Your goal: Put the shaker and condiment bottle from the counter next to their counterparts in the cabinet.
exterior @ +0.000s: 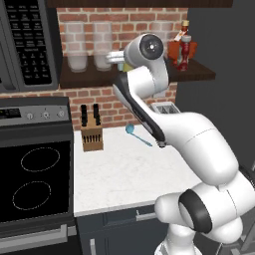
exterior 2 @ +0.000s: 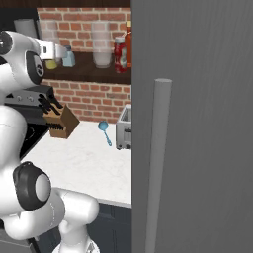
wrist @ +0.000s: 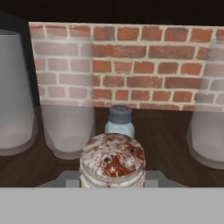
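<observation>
My gripper (wrist: 112, 180) is shut on the yellow-green shaker (wrist: 112, 161), whose white-speckled red-brown cap sits between the fingertips. Just behind it on the dark wooden cabinet shelf (wrist: 162, 131) stands the pale blue shaker (wrist: 119, 123), a short gap away. From the right base view, the gripper (exterior 2: 52, 60) holds the shaker (exterior 2: 51, 64) at shelf height, left of the pale blue shaker (exterior 2: 68, 58). At the shelf's right end (exterior: 198, 73) the red condiment bottle (exterior: 185, 54) stands beside the orange-red flask (exterior: 175, 49).
Glass jars (wrist: 65, 127) (wrist: 208, 131) flank the two shakers on the shelf. A microwave (exterior: 27, 45) hangs left over the stove (exterior: 35, 179). A knife block (exterior: 92, 133), a blue spoon (exterior: 137, 134) and a toaster (exterior 2: 124, 129) are on the counter. A grey door (exterior 2: 197, 123) stands at the right.
</observation>
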Controlling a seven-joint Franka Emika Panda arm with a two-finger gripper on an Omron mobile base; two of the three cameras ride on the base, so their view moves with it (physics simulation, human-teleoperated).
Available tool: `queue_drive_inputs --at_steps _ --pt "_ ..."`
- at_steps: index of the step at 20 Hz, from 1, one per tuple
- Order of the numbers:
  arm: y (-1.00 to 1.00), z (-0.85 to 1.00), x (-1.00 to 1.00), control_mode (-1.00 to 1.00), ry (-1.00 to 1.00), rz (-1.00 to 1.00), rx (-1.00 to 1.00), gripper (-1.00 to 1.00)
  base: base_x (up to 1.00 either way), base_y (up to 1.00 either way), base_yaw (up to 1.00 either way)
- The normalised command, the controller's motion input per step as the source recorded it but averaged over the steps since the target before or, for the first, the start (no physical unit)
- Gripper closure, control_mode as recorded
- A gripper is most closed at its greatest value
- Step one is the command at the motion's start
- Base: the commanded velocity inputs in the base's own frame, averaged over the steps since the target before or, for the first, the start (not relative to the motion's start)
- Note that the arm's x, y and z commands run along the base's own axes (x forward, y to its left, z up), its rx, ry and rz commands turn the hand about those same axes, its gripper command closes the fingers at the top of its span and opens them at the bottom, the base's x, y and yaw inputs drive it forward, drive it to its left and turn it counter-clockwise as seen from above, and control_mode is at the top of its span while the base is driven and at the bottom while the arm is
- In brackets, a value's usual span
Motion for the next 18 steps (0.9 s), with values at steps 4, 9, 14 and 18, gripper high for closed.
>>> queue_drive_inputs --at_steps 4,9,14,18 --pt "0.00 -0.08 0.14 -1.00 0.00 0.00 0.00 1.00 0.00 0.00 0.00" --pt "0.00 -0.08 0.17 -1.00 0.00 0.00 0.00 1.00 0.00 0.00 0.00" --pt "0.00 -0.10 0.18 -1.00 0.00 0.00 0.00 1.00 0.00 0.00 0.00" --pt "0.00 -0.13 0.18 -1.00 0.00 0.00 0.00 1.00 0.00 0.00 0.00"
